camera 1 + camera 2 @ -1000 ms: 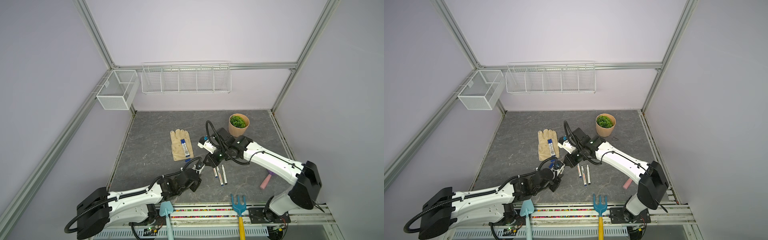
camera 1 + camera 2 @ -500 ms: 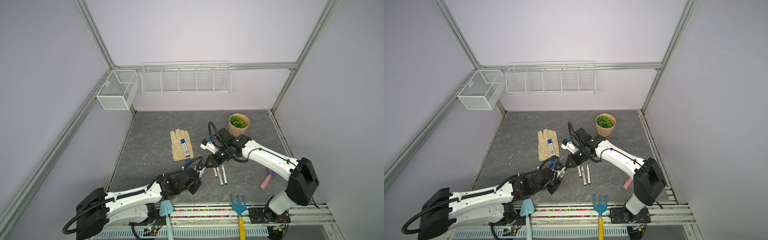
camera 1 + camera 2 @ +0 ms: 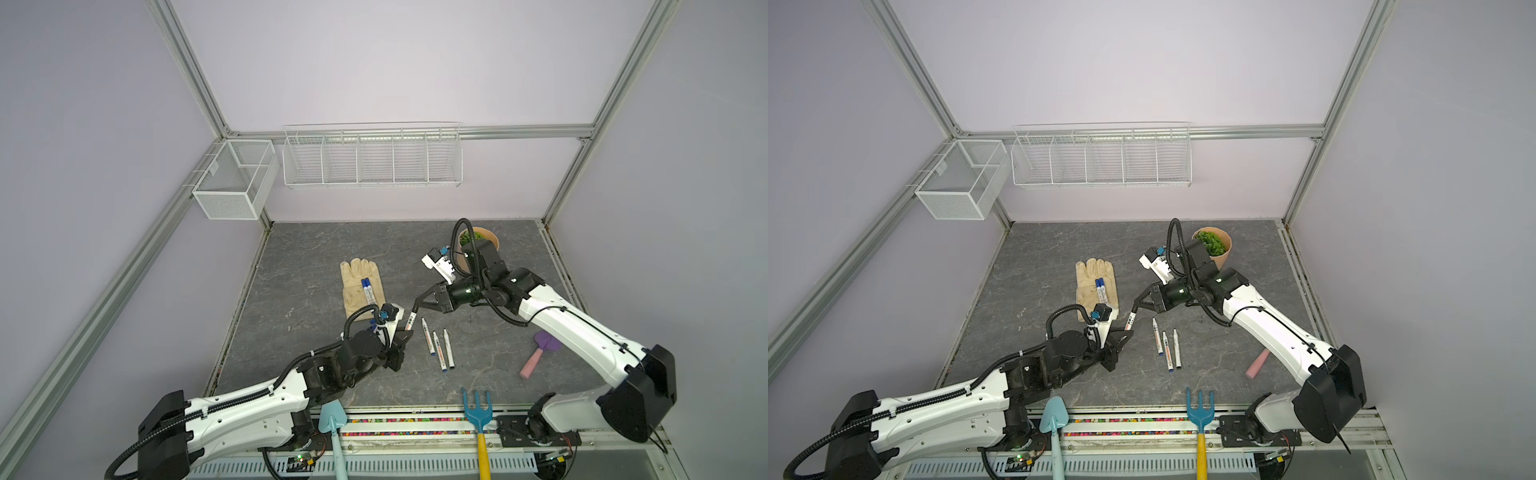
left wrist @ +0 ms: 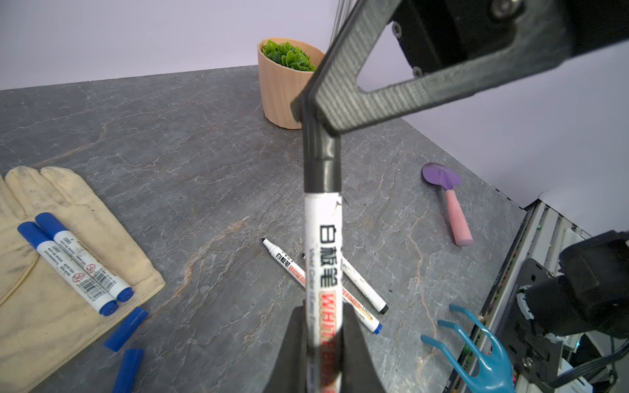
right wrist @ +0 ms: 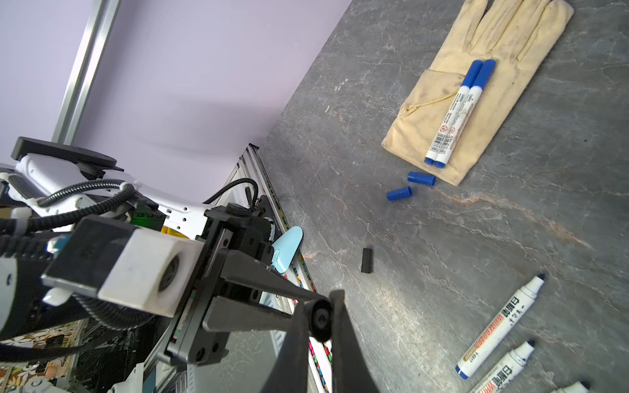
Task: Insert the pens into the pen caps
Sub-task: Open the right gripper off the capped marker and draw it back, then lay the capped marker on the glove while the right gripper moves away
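Grey tabletop [image 3: 311, 270], pen [image 4: 323, 245] pushed closer into cap [image 4: 321, 170]

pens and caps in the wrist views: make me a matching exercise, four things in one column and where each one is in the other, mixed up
Things
1. two blue-capped pens
2. black-capped pen
3. two loose blue caps
4. three uncapped pens

Places
A. in a row on the table, away from the glove
B. gripped between the left tool and the right tool
C. lying on the glove
D. on the table just off the glove's cuff

Pairs: 1-C, 2-B, 3-D, 4-A
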`<state>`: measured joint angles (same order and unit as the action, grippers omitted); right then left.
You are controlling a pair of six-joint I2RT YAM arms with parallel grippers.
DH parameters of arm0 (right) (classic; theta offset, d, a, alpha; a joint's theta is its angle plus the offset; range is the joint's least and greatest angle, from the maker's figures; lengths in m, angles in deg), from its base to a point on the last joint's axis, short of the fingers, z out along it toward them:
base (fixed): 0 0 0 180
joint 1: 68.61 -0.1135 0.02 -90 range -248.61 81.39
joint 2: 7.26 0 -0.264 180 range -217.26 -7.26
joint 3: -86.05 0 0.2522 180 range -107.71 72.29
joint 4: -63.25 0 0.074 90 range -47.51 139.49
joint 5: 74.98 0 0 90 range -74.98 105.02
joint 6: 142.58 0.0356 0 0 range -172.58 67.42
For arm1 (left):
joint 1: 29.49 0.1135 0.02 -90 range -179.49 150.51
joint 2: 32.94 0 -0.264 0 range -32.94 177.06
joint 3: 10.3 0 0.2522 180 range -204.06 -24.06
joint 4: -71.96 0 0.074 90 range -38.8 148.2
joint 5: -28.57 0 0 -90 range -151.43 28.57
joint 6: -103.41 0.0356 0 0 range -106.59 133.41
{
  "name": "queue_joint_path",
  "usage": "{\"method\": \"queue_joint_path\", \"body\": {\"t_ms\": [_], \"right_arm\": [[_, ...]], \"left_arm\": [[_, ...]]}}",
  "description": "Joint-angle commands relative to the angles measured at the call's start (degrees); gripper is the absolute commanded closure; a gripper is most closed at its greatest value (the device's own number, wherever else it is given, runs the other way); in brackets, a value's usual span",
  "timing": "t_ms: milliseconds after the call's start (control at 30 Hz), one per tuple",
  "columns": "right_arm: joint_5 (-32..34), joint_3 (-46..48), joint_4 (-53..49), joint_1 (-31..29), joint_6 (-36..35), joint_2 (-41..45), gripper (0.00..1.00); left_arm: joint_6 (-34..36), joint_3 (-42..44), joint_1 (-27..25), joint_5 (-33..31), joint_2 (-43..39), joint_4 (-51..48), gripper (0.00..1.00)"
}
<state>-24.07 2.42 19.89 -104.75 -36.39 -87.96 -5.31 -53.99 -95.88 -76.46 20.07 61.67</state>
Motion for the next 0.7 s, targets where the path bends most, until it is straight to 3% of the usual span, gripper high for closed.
{"method": "queue_joint_path", "body": {"t_ms": [0, 100, 133, 233, 300, 400, 500, 667], "right_arm": [[1.1, 4.6, -10.1, -2.5, -0.6, -3.6, 0.93], [2.7, 4.4, -9.2, -1.8, 0.0, -2.4, 0.9], [3.0, 4.5, -8.5, -1.4, 0.8, -1.9, 0.84], [3.1, 6.1, -2.8, 0.9, 4.5, 1.6, 0.56], [3.3, 7.8, 2.0, 2.9, 8.0, 4.1, 0.49], [5.1, 9.1, 4.4, 5.2, 10.3, 6.1, 0.47], [7.9, 9.3, 2.6, 5.8, 9.2, 6.0, 0.47], [9.7, 8.0, -2.7, 5.9, 8.2, 2.9, 0.51]], "left_arm": [[-0.8, -7.3, -0.4, -1.7, -1.7, 28.7, 1.0], [-2.9, -6.5, -0.4, -3.8, -1.1, 26.9, 1.0], [-3.5, -5.6, -0.4, -4.4, -1.0, 27.2, 1.0], [-9.2, -1.9, 0.5, -7.3, -0.9, 26.5, 1.0], [-14.6, -0.5, 2.7, -7.9, -1.4, 22.7, 1.0], [-23.7, 0.8, 8.0, -7.9, -2.8, 13.9, 1.0], [-27.4, 0.9, 13.7, -7.7, -4.3, 4.5, 1.0], [-31.3, -0.6, 31.2, 3.9, -0.7, -7.5, 1.0]]}}
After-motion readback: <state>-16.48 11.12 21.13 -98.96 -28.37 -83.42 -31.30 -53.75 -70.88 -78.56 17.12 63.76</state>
